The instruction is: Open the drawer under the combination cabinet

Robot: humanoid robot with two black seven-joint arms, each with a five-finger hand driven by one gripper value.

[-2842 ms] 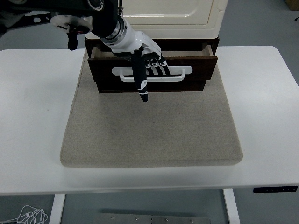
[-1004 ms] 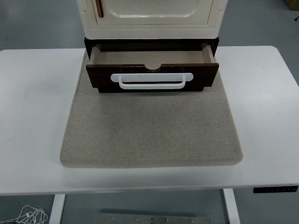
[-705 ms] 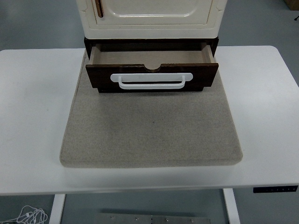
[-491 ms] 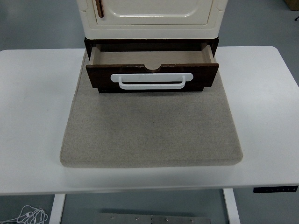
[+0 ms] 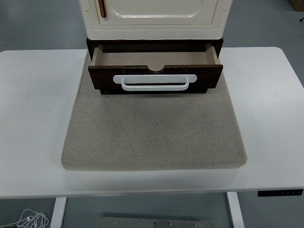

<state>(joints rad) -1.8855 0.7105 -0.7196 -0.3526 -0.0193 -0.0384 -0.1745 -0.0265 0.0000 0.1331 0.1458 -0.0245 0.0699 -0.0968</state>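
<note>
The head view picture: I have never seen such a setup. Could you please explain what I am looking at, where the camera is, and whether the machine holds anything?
The camera sits high on a humanoid robot and looks forward and down over a white table. The robot has two arms, each ending in a hand, but neither is inside this picture, so nothing is held. On the table lies a grey felt mat. At its far end stands a cream cabinet on a dark wooden base. Its door is closed. Under it, a dark brown drawer with a white handle is pulled partly out toward the camera. The part of its inside that shows looks empty. So the drawer is open.
</note>
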